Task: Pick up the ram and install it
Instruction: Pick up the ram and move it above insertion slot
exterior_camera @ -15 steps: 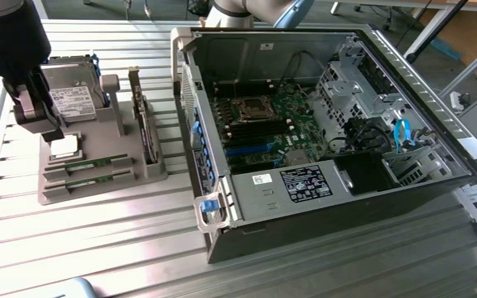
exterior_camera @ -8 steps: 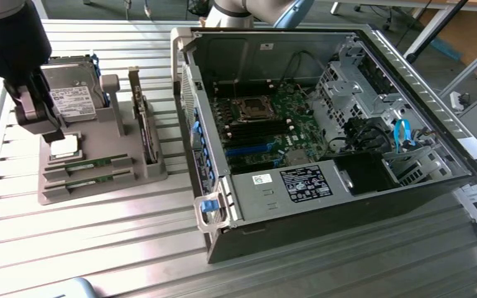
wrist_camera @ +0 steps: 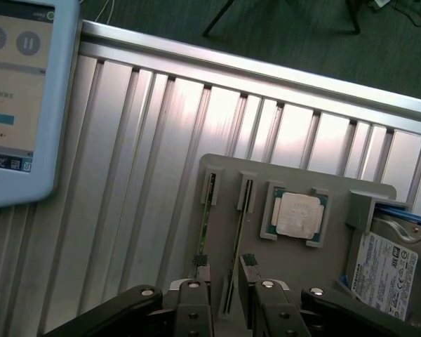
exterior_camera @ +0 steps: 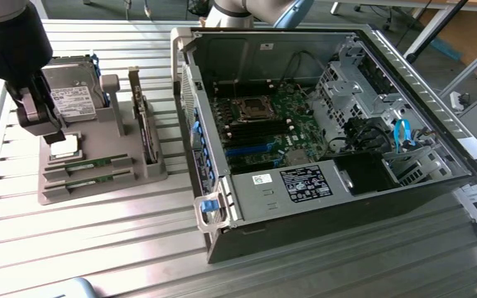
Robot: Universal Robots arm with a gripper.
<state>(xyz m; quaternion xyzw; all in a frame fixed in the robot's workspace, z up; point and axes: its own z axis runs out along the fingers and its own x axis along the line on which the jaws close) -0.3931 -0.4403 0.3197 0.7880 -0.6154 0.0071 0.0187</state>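
Note:
Two green ram sticks stand on edge in the slots of a grey holder [exterior_camera: 97,189]. One ram stick [exterior_camera: 87,164] [wrist_camera: 240,225] lies nearer the square silver processor [wrist_camera: 298,214], and the other ram stick [exterior_camera: 81,182] [wrist_camera: 205,217] is beside it. My black gripper [exterior_camera: 50,136] [wrist_camera: 228,281] hangs over the holder at the exterior view's left. It is open, with one finger on each side of the stick nearer the processor and gaps showing on both sides. The open computer case [exterior_camera: 222,205] holds the motherboard [exterior_camera: 263,124] with its dark memory slots [exterior_camera: 259,131].
On the holder also stand a hard drive [exterior_camera: 72,93] [wrist_camera: 386,270] and a dark expansion card [exterior_camera: 143,118]. A tablet screen [wrist_camera: 21,98] lies on the ribbed metal table [exterior_camera: 97,248] beside the holder. The case wall [exterior_camera: 190,124] rises between the holder and the motherboard.

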